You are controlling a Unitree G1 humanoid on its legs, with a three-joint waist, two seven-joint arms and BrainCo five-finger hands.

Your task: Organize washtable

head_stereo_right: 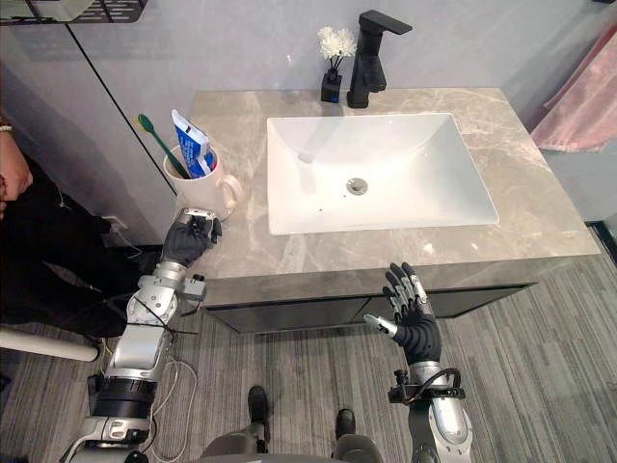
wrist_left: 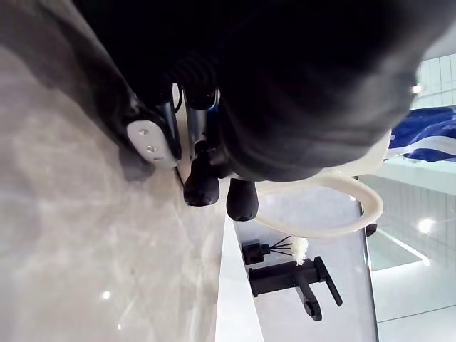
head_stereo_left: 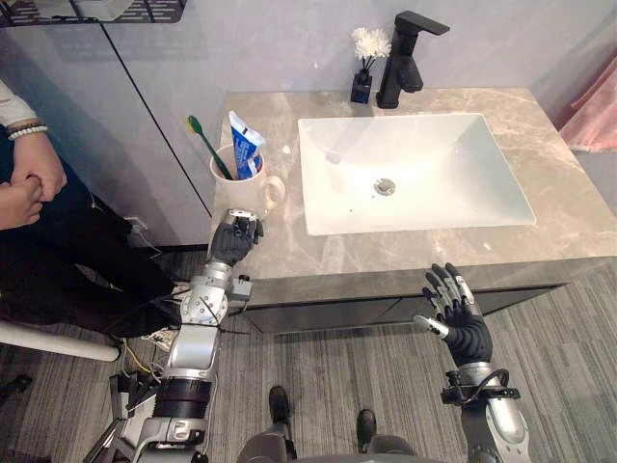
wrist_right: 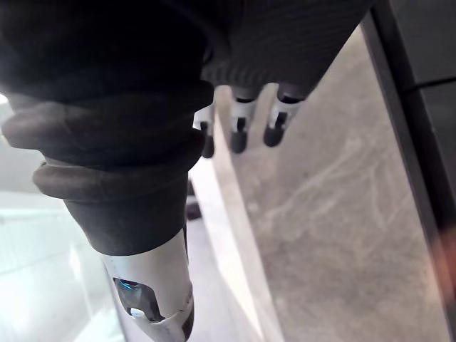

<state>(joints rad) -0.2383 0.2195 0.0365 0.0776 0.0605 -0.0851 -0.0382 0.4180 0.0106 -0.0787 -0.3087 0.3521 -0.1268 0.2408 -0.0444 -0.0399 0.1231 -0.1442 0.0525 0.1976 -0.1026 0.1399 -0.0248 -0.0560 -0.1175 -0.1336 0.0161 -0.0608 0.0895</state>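
A cream mug [head_stereo_left: 243, 181] stands at the left end of the marble countertop [head_stereo_left: 569, 203], its handle [wrist_left: 356, 206] turned toward the sink. In it are a green toothbrush [head_stereo_left: 204, 143] and a blue and white toothpaste tube [head_stereo_left: 245, 145]. My left hand [head_stereo_left: 234, 239] is moving over the countertop at the mug's near side. Its fingers [wrist_left: 203, 189] are curled, with the tips beside the handle and not round it. My right hand [head_stereo_left: 461, 311] hangs open with fingers spread, below the counter's front edge at the right.
A white rectangular sink [head_stereo_left: 318, 207] takes up the counter's middle. Behind it stand a black faucet [head_stereo_left: 405, 58] and a small dark bottle of white flowers [head_stereo_left: 364, 69]. A person [head_stereo_left: 24, 174] stands at the left. A pink towel [head_stereo_left: 593, 106] hangs at the right.
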